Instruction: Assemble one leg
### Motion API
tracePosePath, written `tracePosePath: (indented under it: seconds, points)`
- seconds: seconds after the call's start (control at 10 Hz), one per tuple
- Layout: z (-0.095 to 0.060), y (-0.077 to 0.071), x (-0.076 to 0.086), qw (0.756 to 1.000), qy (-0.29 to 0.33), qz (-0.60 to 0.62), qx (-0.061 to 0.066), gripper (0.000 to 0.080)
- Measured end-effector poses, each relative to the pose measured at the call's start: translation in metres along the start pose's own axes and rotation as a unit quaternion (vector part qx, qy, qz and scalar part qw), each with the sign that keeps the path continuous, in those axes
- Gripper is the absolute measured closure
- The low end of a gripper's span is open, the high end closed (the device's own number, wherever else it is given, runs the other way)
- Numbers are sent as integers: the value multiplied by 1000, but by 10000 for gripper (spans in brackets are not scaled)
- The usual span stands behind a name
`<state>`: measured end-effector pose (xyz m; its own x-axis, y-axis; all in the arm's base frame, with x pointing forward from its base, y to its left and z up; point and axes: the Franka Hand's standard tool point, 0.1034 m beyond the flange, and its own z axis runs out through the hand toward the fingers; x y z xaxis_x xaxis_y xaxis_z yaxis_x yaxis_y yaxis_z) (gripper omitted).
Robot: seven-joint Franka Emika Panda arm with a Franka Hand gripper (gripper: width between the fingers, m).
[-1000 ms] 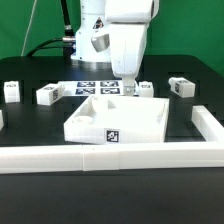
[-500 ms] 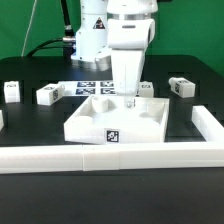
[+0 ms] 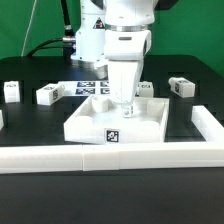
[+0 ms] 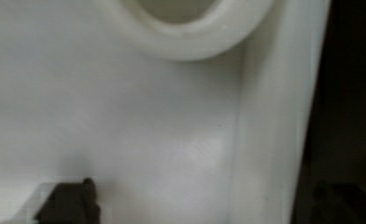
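Note:
The large flat white panel (image 3: 100, 122) lies in the middle of the table, its tag facing the front. My gripper (image 3: 125, 108) is low over the middle of the panel's rear edge. In the wrist view the gripper (image 4: 206, 205) is open and empty. One dark fingertip (image 4: 64, 200) is over the panel's surface (image 4: 144, 130), and the other is past its edge. A round socket (image 4: 180, 25) lies ahead. Small white legs with tags lie on the table: two at the exterior view's left (image 3: 10, 91) (image 3: 48, 94) and one at the right (image 3: 181, 86). Another leg (image 3: 148, 88) is just behind the panel.
The marker board (image 3: 88, 86) lies behind the panel, partly hidden by the arm. A low white rail (image 3: 110, 157) runs along the front and up the exterior view's right side (image 3: 210, 125). A green backdrop closes the back.
My gripper has come down and a little forward, from above the panel's rear edge to just over its surface. The panel and legs have not moved.

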<state>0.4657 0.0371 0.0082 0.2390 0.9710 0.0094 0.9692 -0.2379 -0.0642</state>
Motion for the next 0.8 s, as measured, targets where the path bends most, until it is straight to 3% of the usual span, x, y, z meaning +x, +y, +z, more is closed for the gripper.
tracePosePath:
  seconds: [0.1,0.2,0.3,0.4,0.5,0.8]
  points:
    - [0,0,0,1000,0,0,0,389]
    - [0,0,0,1000,0,0,0,389]
    - [0,-1,0,1000,0,0,1,571]
    - [1,-1,0,1000,0,0,1,571]
    - [-1,1,0,1000,1,0,-3,738]
    - [-1,3,0,1000,2,1,-7,738]
